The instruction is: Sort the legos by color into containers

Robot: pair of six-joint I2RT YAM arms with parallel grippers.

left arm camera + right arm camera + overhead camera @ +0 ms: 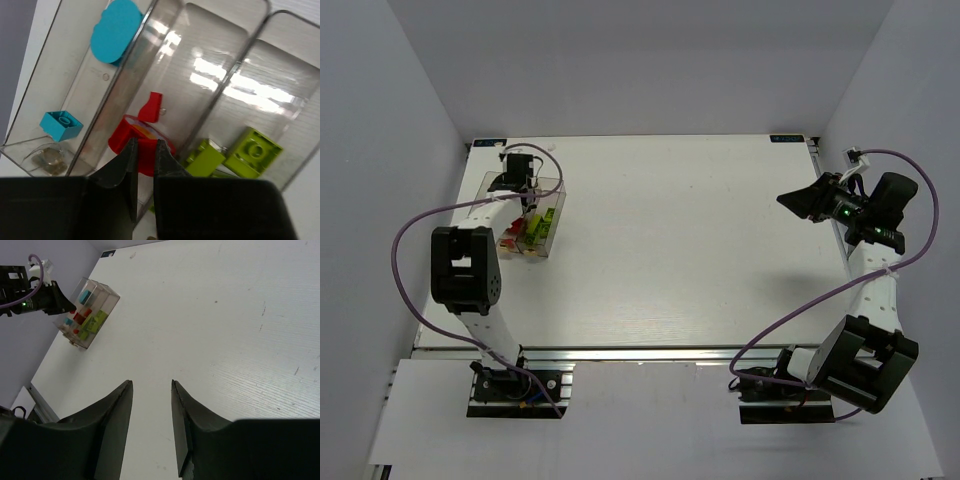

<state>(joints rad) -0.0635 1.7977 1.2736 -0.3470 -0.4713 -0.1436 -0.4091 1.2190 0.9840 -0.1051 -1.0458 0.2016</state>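
The containers [558,205] are three joined clear bins at the table's far left. In the left wrist view the left bin [75,75] holds a flat cyan piece [116,30] and a cyan brick [61,125]. The middle bin holds a small red bit [151,106] and a red round piece [120,140]. The right bin holds lime green bricks [252,150]. My left gripper [145,142] hangs over the middle bin with its jaws close together and red lego between the tips. My right gripper [152,382] is open and empty, far off at the table's right side [785,200].
The bins also show in the right wrist view [111,304], with my left gripper [55,300] above them. White walls enclose the table on the left, back and right. Purple cables loop beside both arms.
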